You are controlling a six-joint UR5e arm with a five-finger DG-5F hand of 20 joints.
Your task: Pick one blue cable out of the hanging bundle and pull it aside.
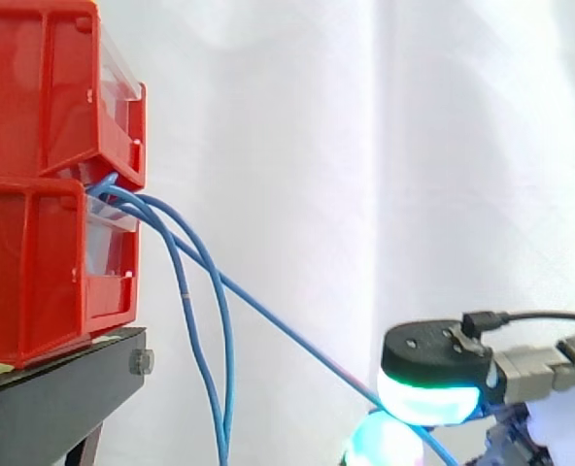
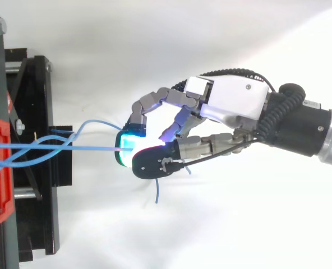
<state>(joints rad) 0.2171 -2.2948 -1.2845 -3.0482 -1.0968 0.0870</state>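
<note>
Closest, my hand (image 2: 227, 103) pinches one blue cable (image 1: 287, 326), stretched taut away from the bundle (image 1: 229, 359) hanging at the red bins (image 1: 45, 116); pulling harder may slip it free.

1. The red bins (image 1: 45, 184) and the black stand (image 1: 54, 388) under them wall off the left side.
2. Two hanging cables (image 1: 198, 340) drop just beside the stand's front edge and narrow the way in there.
3. One taut cable (image 1: 287, 330) slants from the bins down to the hand (image 2: 233, 103), which pinches it between its fingertips. It cuts across the gap between them.
4. Above that slant, the room before the white curtain (image 1: 414, 146) is open.
5. From above, there is free space on either side of the hand. The cables seem to cross near the stand, though which lies on top is unclear.
</note>
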